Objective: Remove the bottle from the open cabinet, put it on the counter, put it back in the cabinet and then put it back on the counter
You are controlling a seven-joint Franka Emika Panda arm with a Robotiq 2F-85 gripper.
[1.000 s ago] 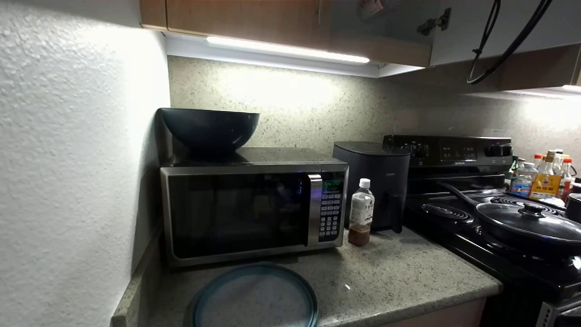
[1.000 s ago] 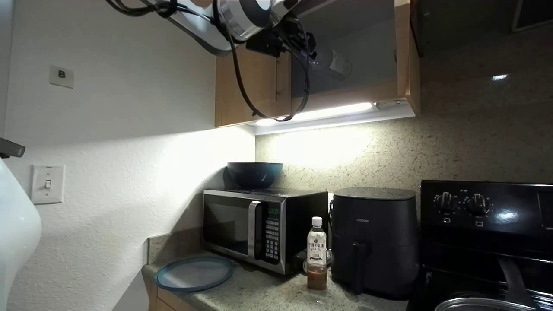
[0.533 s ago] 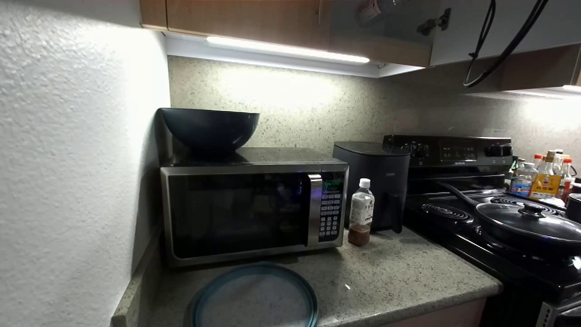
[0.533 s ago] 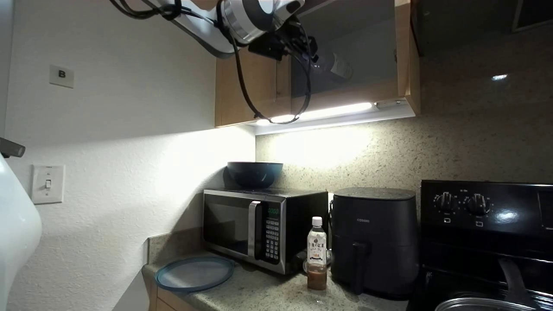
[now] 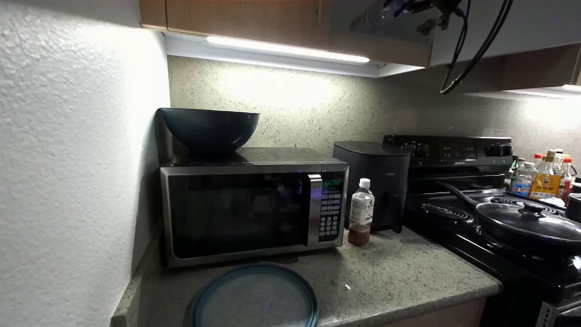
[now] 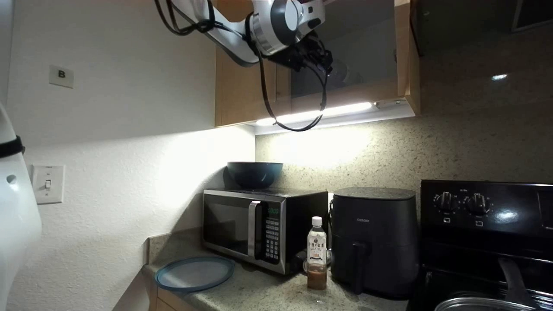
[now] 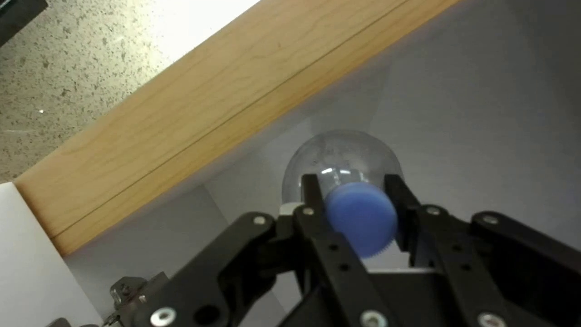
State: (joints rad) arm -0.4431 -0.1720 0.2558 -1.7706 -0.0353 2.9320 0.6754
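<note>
My gripper is shut on the clear bottle's cap, which looks blue in the wrist view. The bottle is tilted at the opening of the brown wood cabinet, over its grey inside; its base is hidden. In both exterior views the bottle shows at the open part of the cabinet, with the gripper at its neck end. The speckled counter lies below.
A short bottle with brownish contents stands between the microwave and the black air fryer. A round lid lies at the counter's front. The stove adjoins. A cabinet door hinge sits close to the gripper.
The arm and gripper have moved further toward the cabinet and slightly down, carrying the bottle along. The bottle's tilt has changed a little. The gripper has come into the exterior view where only cables showed.
</note>
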